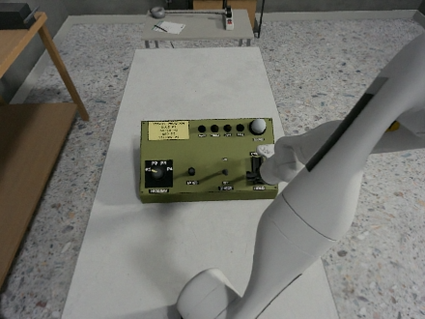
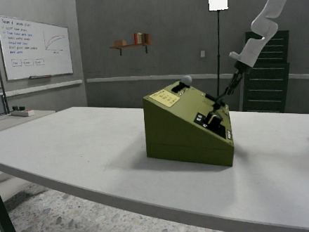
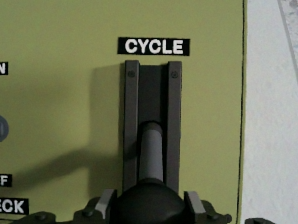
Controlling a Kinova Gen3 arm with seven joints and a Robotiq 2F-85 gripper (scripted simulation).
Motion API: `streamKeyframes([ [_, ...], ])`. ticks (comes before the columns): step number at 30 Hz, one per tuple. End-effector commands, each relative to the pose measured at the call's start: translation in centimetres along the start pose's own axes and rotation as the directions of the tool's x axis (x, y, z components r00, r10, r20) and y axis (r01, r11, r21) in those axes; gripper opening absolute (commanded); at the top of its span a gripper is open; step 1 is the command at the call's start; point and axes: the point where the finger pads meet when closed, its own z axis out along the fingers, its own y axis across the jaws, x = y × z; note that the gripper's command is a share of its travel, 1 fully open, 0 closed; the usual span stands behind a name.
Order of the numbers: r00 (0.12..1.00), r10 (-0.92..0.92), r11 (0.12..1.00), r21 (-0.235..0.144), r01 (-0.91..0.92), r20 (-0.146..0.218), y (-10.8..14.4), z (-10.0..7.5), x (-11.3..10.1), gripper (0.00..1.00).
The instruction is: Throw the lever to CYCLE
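An olive sloped console (image 1: 208, 159) stands on the white table. Its lever (image 3: 150, 165) runs in a dark slot at the console's right end, with the label CYCLE (image 3: 153, 46) at the slot's far end. The lever's dark round knob (image 3: 148, 204) sits at the near end of the slot. My gripper (image 3: 150, 207) is shut on the knob, one finger on each side. In the overhead view the gripper (image 1: 254, 175) is partly hidden by the wrist. In the side view the gripper (image 2: 229, 88) reaches down onto the lever (image 2: 218, 98).
The console also carries a black rotary selector (image 1: 156, 176), two small toggles (image 1: 191, 171), a row of black buttons (image 1: 220, 129), a grey ball knob (image 1: 258, 126) and a yellow label (image 1: 168, 130). The table's right edge runs close to the console (image 3: 270, 125).
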Motion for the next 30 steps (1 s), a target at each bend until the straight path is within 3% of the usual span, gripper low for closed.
streamKeyframes([
  [1,1.0,-0.001,1.0,-0.001,0.001,-0.002,0.0,0.0,0.1,0.1],
  [30,1.0,-0.001,1.0,-0.001,0.001,-0.002,0.0,-0.7,2.0,0.1],
])
